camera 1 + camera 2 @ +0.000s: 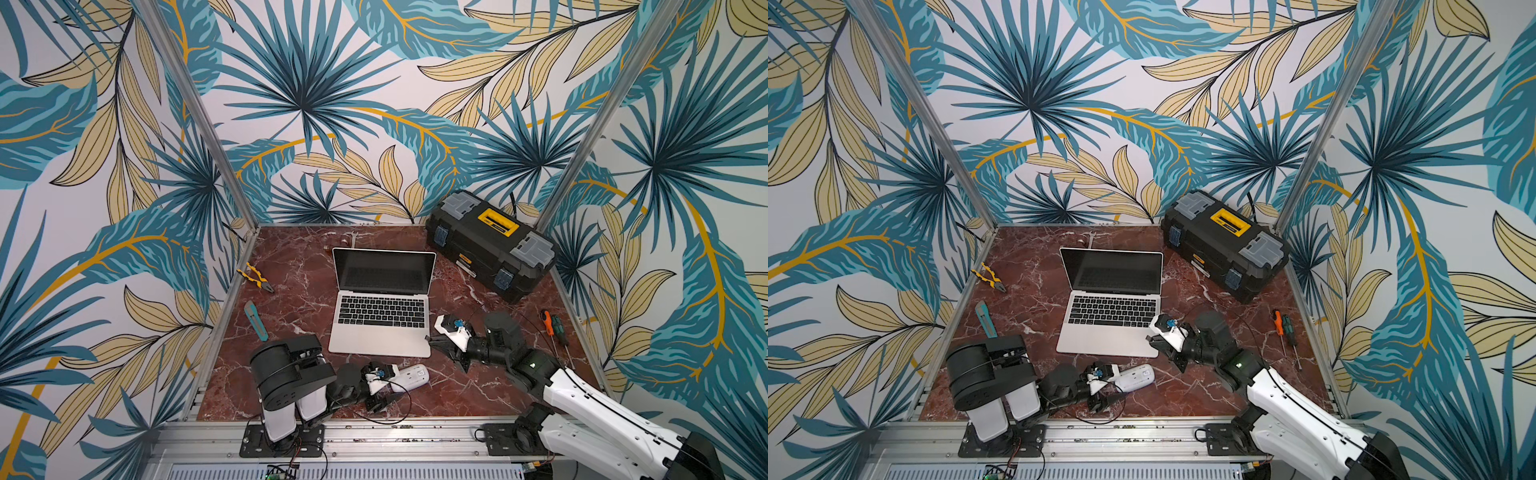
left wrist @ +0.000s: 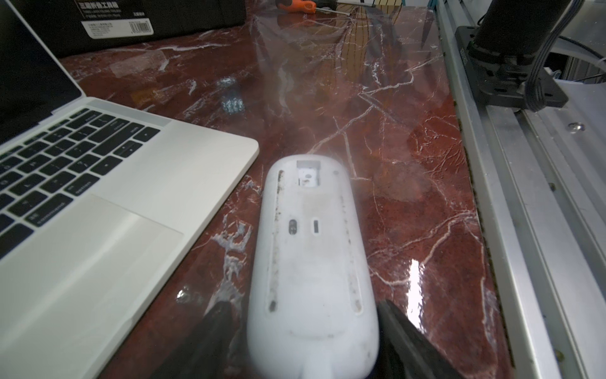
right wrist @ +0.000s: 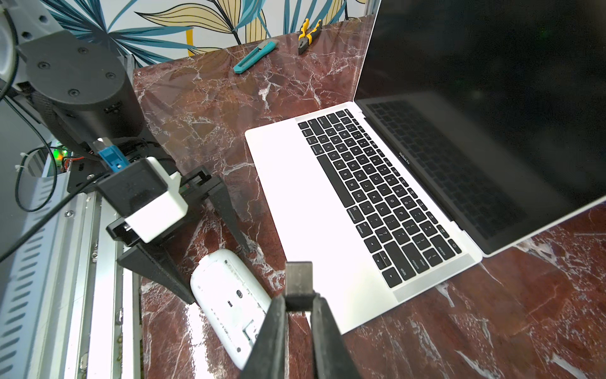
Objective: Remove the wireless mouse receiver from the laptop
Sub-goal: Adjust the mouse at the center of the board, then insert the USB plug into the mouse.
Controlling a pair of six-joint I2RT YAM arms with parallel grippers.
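Slim silver laptop (image 1: 382, 320) sits open mid table (image 1: 291, 270), screen dark, black keys, big trackpad; receiver (image 3: 298, 275) = tiny stub, grey metal plug & black cap. R gripper (image 3: 298, 300) is clamped tight on the cap, plug poking past the tips, just off laptop's front R corner. L gripper (image 2: 305, 305) straddles upturned white mouse (image 2: 311, 229) by laptop's front edge, can't tell if gripping
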